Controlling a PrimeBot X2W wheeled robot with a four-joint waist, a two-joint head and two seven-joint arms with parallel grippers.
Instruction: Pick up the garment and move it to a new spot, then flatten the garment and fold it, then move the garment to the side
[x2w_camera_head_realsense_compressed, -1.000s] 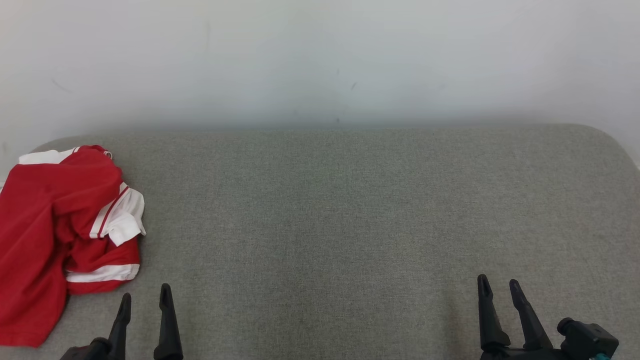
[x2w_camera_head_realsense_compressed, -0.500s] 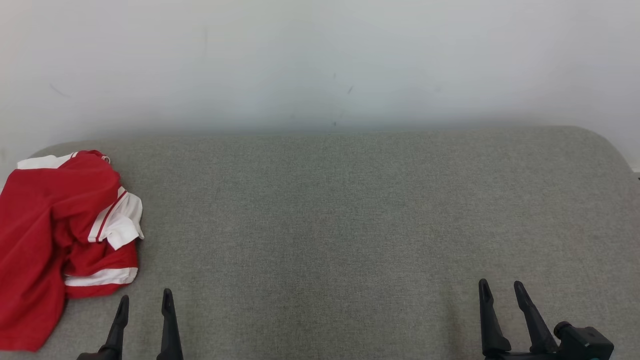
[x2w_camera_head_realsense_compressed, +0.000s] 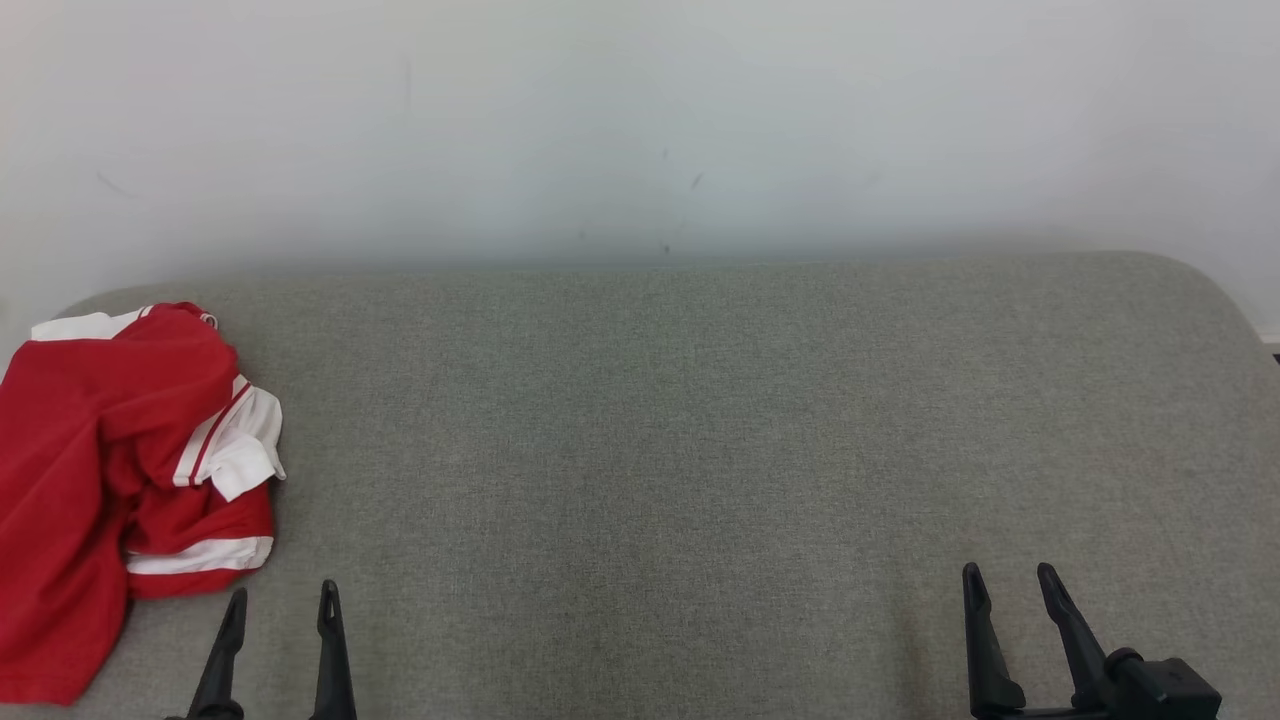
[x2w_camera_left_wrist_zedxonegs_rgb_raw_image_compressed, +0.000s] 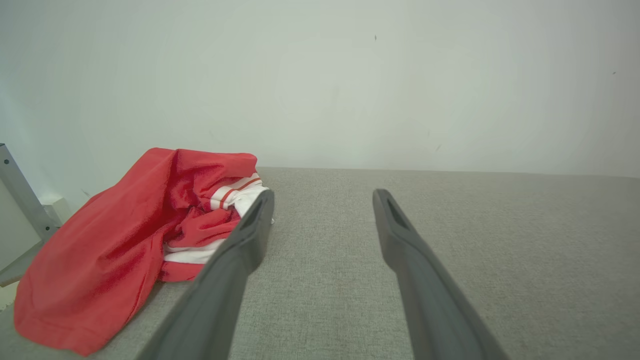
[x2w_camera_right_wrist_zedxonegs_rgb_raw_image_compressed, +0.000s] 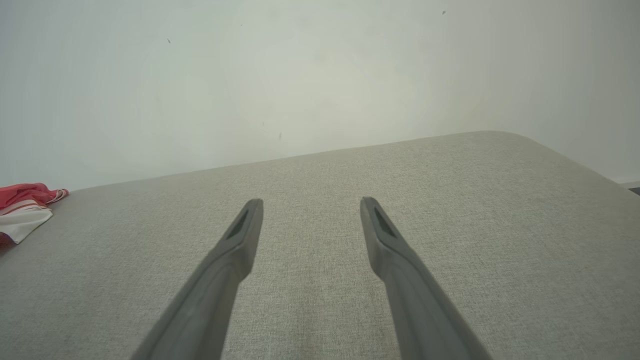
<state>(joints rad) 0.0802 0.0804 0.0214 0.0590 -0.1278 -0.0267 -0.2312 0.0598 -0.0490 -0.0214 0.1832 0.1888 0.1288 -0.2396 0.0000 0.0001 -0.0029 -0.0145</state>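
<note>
- My left gripper (x2w_camera_head_realsense_compressed: 282, 592) sits low at the near edge, on the left. Its two dark fingers (x2w_camera_left_wrist_zedxonegs_rgb_raw_image_compressed: 240, 250) are spread apart and point away from me, with nothing between them.
- My right gripper (x2w_camera_head_realsense_compressed: 1008, 572) is low at the near edge on the right, well apart from the left one. Its fingers are parted the same way and hold nothing.
- Under both is a grey woven surface (x2w_camera_head_realsense_compressed: 700, 420), padded-looking, with a rounded far-right corner. I cannot tell whether my fingertips touch the fabric.
- The garment (x2w_camera_head_realsense_compressed: 100, 450) lies just ahead of my left gripper and to its left. It is red with white bands and thin red stripes, crumpled in a heap at the left end of the surface.
- In the head view a strip of grey shows between my left fingertips and the cloth, so they are near but apart.
- One long red fold trails down towards the near-left corner.
- In the right wrist view the garment is a small patch at the left edge, far from that gripper.
- A grey metal strut (x2w_camera_left_wrist_zedxonegs_rgb_raw_image_compressed: 17, 195) stands past the surface's left rim.
- Farthest back is a pale wall (x2w_camera_head_realsense_compressed: 640, 120) with a few small dark marks.
</note>
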